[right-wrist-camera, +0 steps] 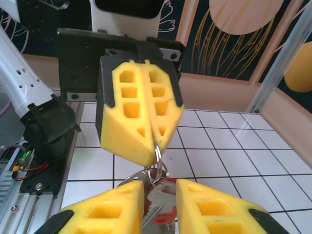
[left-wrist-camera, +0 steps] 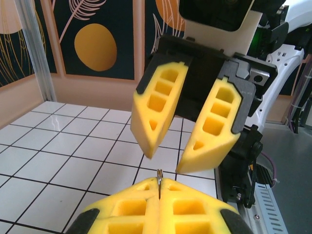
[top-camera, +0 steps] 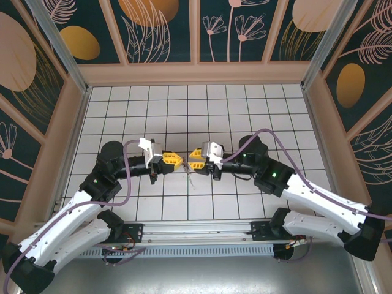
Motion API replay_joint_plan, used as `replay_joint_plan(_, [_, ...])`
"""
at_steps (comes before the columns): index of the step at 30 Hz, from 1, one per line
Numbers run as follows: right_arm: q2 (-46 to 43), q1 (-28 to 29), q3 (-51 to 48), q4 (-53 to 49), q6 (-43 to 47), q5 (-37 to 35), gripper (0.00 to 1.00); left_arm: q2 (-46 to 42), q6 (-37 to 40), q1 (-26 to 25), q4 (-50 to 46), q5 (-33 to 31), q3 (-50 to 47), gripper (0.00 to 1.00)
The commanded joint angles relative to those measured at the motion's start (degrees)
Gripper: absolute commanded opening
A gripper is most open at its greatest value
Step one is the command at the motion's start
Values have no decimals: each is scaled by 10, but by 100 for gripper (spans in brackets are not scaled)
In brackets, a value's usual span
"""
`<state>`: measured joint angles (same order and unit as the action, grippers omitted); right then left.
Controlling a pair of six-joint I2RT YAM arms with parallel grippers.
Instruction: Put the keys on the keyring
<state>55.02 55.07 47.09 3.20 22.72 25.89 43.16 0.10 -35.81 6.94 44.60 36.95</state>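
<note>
The left end effector point(right-wrist-camera: 155, 140) pinches the keyring point(right-wrist-camera: 158, 153) shut, lifting it off the table point(top-camera: 245, 110) so the keys point(right-wrist-camera: 156, 201) dangle free. The right end effector point(left-wrist-camera: 165, 163) faces it, fingers apart.

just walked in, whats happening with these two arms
The two arms are tip to tip above the middle of the tiled table. The left gripper is shut on the thin keyring, holding it up off the tiles. A bunch of silvery keys hangs under the ring, between the spread fingers of the right gripper, which is open and not clamping them. Whether every key is already threaded on cannot be told from here.
</note>
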Motion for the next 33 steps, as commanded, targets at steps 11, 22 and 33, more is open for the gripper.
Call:
replay_joint_plan(11, [31, -6, 21, 25, -11, 40, 19, 8, -9, 0, 31, 23, 16, 0])
replay_joint_plan(22, [43, -9, 19, 55, -20, 53, 12, 11, -8, 0, 24, 31, 18, 0])
replay_joint_plan(33, [53, -5, 50, -27, 18, -2, 0, 17, 46, 0, -78, -22, 51, 0])
